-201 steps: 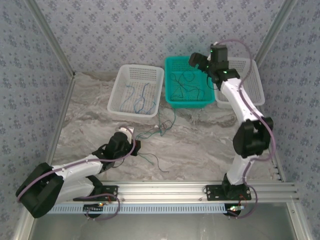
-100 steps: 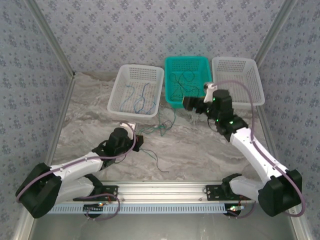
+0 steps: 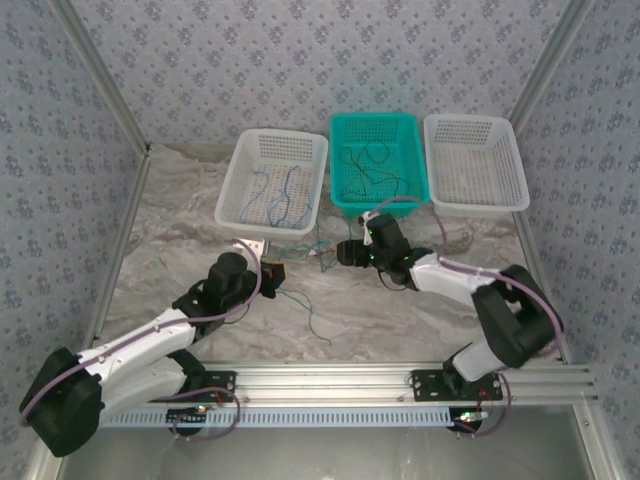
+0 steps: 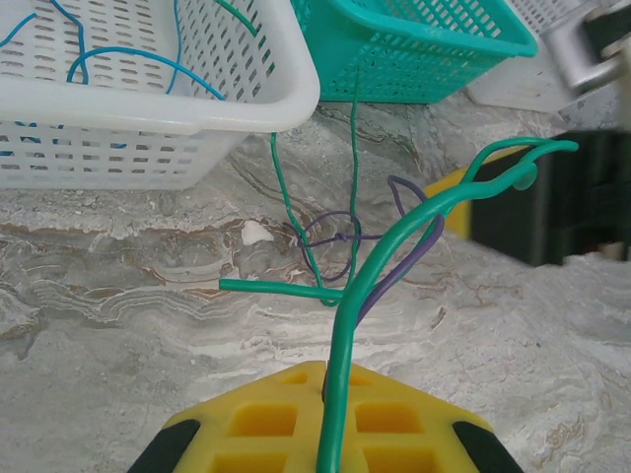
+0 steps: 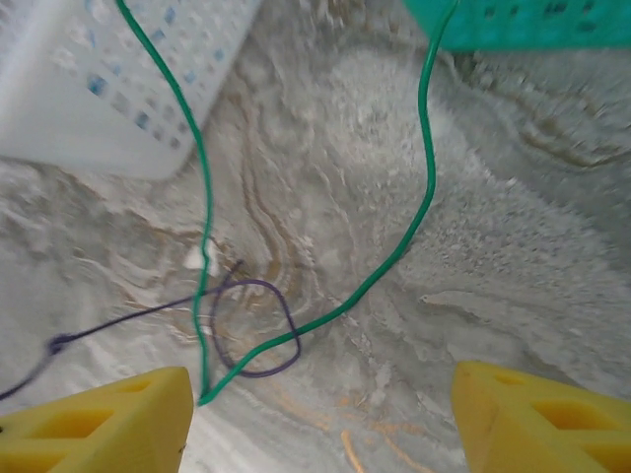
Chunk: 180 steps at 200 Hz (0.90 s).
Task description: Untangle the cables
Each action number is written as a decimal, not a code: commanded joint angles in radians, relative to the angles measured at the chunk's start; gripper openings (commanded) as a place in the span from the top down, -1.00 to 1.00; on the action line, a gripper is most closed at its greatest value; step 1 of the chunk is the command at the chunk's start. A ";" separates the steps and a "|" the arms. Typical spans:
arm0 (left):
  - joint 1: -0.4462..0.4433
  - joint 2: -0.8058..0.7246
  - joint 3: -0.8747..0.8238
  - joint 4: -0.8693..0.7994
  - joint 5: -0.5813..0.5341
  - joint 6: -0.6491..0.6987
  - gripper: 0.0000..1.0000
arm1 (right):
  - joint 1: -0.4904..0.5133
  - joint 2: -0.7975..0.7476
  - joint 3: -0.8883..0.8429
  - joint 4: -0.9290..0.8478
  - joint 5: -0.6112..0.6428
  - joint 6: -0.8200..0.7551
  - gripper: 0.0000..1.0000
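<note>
The marble bench [image 3: 420, 300] carries three baskets along its far side: a left white basket [image 3: 228, 190], a teal basket [image 3: 375, 118] and a right white basket [image 3: 475, 170]. The left tool [image 4: 325, 379] is pressed together, pinching a green cable [image 4: 394, 248]. The right tool [image 5: 320, 394] stands spread above the bench, touching nothing. Between the tools, near the baskets' front walls, the green cable crosses a knotted purple cable [image 5: 254, 282] on the bench. Blue cables [image 3: 272, 195] lie in the left white basket and dark cables [image 3: 365, 165] in the teal one.
</note>
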 commanded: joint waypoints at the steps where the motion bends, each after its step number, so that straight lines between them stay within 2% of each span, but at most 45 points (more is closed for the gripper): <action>1: -0.012 -0.022 0.011 -0.020 -0.006 -0.015 1.00 | 0.012 0.089 0.045 0.127 -0.005 -0.047 -0.29; 39: -0.019 -0.027 -0.001 -0.018 -0.012 -0.022 1.00 | 0.030 0.208 0.100 0.139 -0.031 -0.099 0.07; 58: -0.019 -0.029 -0.002 -0.022 -0.014 -0.019 1.00 | 0.038 0.230 0.117 0.123 -0.036 -0.116 0.18; 95: -0.021 -0.028 -0.008 -0.014 -0.022 -0.017 1.00 | 0.055 0.284 0.158 0.060 -0.040 -0.144 0.30; 135: -0.020 -0.035 -0.011 -0.022 -0.023 -0.017 1.00 | 0.054 0.320 0.182 0.008 0.000 -0.146 0.32; 141: -0.021 -0.037 -0.011 -0.025 -0.027 -0.016 1.00 | 0.054 0.317 0.181 0.008 0.001 -0.146 0.42; 163: -0.021 -0.048 -0.012 -0.053 -0.059 -0.022 1.00 | 0.054 0.286 0.169 -0.006 0.006 -0.153 1.00; 180: -0.019 -0.053 -0.009 -0.076 -0.092 -0.026 1.00 | 0.054 0.228 0.138 -0.016 0.036 -0.140 1.00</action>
